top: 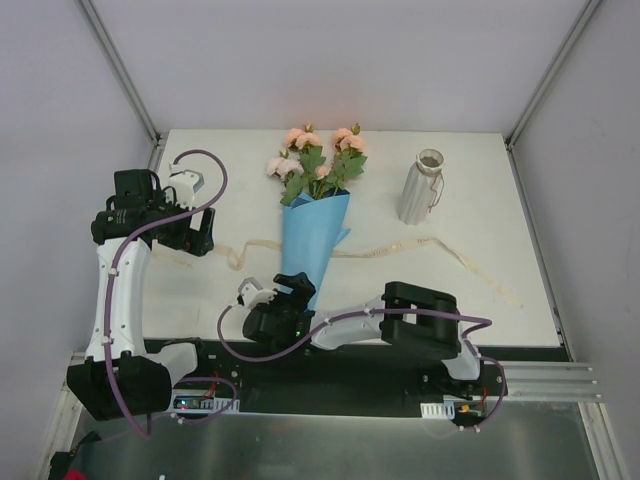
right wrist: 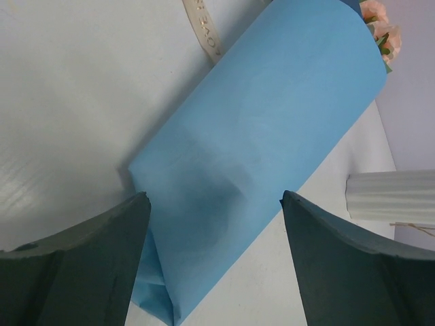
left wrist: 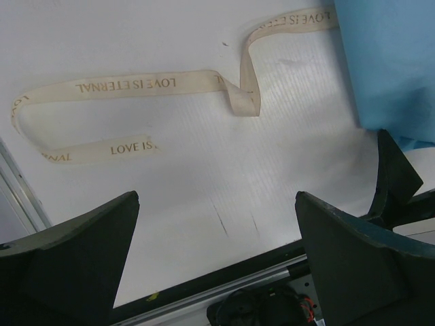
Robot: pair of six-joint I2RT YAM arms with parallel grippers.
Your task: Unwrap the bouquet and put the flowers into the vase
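Note:
The bouquet lies in the middle of the table, its blue paper cone (top: 316, 232) pointing toward me and the flowers (top: 318, 160) at its far end. The cream ribbon (top: 430, 245) is untied and trails across the table on both sides of the cone. The vase (top: 422, 187) stands to the bouquet's right. My right gripper (top: 291, 291) hovers open over the cone's narrow end; in the right wrist view the blue paper (right wrist: 265, 129) lies below the right gripper (right wrist: 214, 197), touching neither finger. My left gripper (top: 196, 235) is open to the left, over bare table near the ribbon (left wrist: 136, 85).
The ribbon's left loop (top: 235, 255) lies between my two grippers. The table's near edge with its metal rail (left wrist: 224, 295) runs well nearer to me than the left gripper. In the right wrist view the vase (right wrist: 394, 197) shows at the right and blooms (right wrist: 379, 27) at the top right.

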